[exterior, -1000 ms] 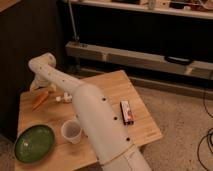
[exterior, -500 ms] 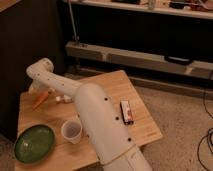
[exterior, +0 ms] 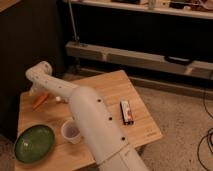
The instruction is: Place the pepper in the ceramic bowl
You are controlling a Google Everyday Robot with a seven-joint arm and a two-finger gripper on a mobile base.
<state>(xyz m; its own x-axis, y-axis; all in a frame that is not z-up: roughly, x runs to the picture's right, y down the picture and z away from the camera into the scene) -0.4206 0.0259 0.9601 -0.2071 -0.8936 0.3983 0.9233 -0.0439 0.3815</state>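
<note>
The pepper (exterior: 40,100) is a slim orange vegetable lying on the back left part of the wooden table (exterior: 105,87). The ceramic bowl (exterior: 34,143) is a shallow dark green dish at the table's front left corner, with nothing in it. My white arm reaches from the bottom of the view across the table to the back left. My gripper (exterior: 34,91) hangs down from the wrist right at the pepper's upper end, far behind the bowl. The wrist hides whether it touches the pepper.
A small translucent cup (exterior: 71,131) stands just right of the bowl, against my arm. A small white object (exterior: 61,99) lies right of the pepper. A flat black and red item (exterior: 126,111) lies on the table's right part. Dark shelving (exterior: 140,55) stands behind.
The wrist has sunk slightly toward the table at the pepper. The pepper, bowl and cup have not visibly moved.
</note>
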